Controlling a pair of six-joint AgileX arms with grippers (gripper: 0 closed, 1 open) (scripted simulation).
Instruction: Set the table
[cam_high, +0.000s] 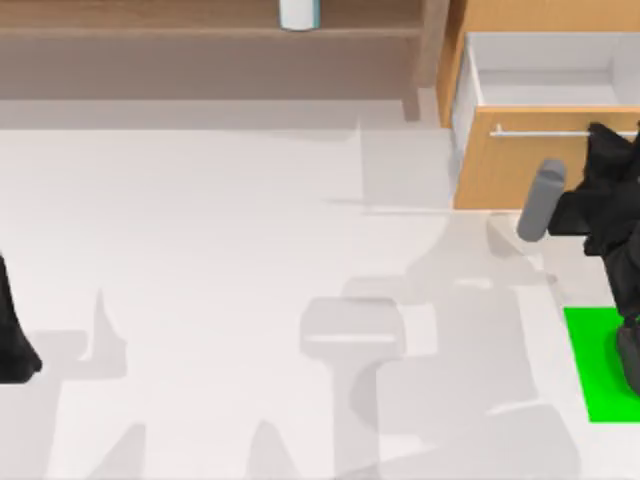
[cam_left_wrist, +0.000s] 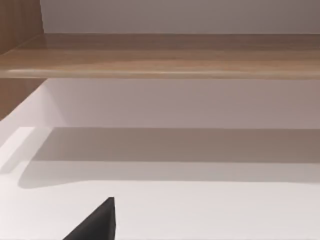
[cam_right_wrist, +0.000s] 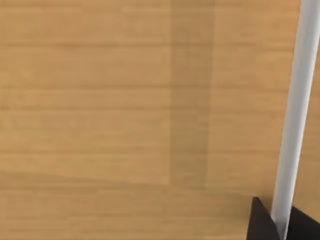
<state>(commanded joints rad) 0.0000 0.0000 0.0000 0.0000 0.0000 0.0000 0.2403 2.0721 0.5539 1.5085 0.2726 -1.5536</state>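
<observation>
The white table (cam_high: 200, 260) carries a bright green patch (cam_high: 598, 365) at its right edge. My right gripper (cam_high: 603, 138) is at the light-wood drawer cabinet at the back right, on the metal bar handle (cam_high: 540, 132). The right wrist view has the handle (cam_right_wrist: 295, 100) running between two black fingertips (cam_right_wrist: 260, 222) that press against it from both sides, so my right gripper (cam_right_wrist: 281, 222) is shut on it. The drawer (cam_high: 545, 75) stands pulled out, its white inside showing. My left arm (cam_high: 12, 335) is parked at the table's left edge.
A brown wooden shelf (cam_high: 150, 25) runs along the back, with a white and teal cup (cam_high: 299, 12) on it. The shelf board (cam_left_wrist: 160, 55) also appears in the left wrist view. A grey cylinder (cam_high: 541, 200) on my right arm hangs beside the drawer front (cam_high: 510, 170).
</observation>
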